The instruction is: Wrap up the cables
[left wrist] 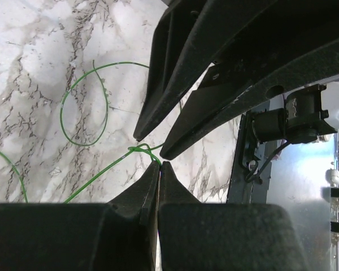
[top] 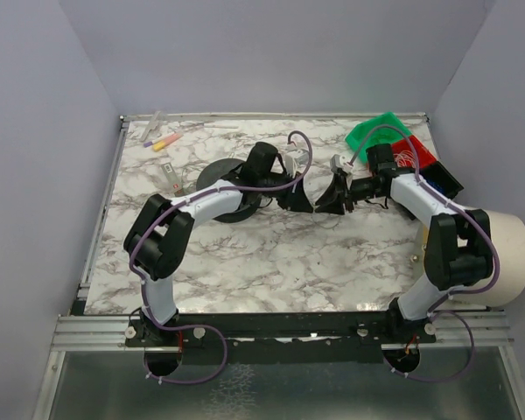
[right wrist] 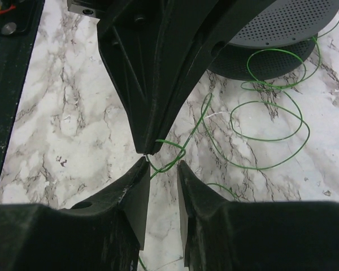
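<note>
Closest to the left wrist lens, the left gripper (left wrist: 159, 165) is pressing its two fingers together with no gap. The green wire (left wrist: 101, 176) is running up from the lower left and ending right at their tips, so the gripper is pinching that strand. Just past the tips the wire is curling into one tiny kink. The kink is sitting between the two fingers of the right gripper (left wrist: 151, 147), which are reaching in from above and standing apart. Beyond them one larger loop is lying flat on the marble table (left wrist: 28, 68), and a second arc is being cut off by the left edge.

From the right wrist, the right gripper's jaws are showing a clear gap. The strand is crossing that gap without being squeezed, so this gripper is released. Whether the wire is brushing either finger is hard to make out. Next to the dark speaker (right wrist: 282, 28), which the top edge is cropping, the wire is lying in overlapping loops. About three are showing, though the crossings are blurring the count.

From above, the wire is thin and hard to make out. Two arms are meeting tip to tip near the table's middle. The right arm is partly hiding one green bin (top: 376, 131) and one red bin (top: 417, 156). Two markers (top: 162, 140) are lying at the far left, and a white roll (top: 510, 258) is sticking out past the right edge.
</note>
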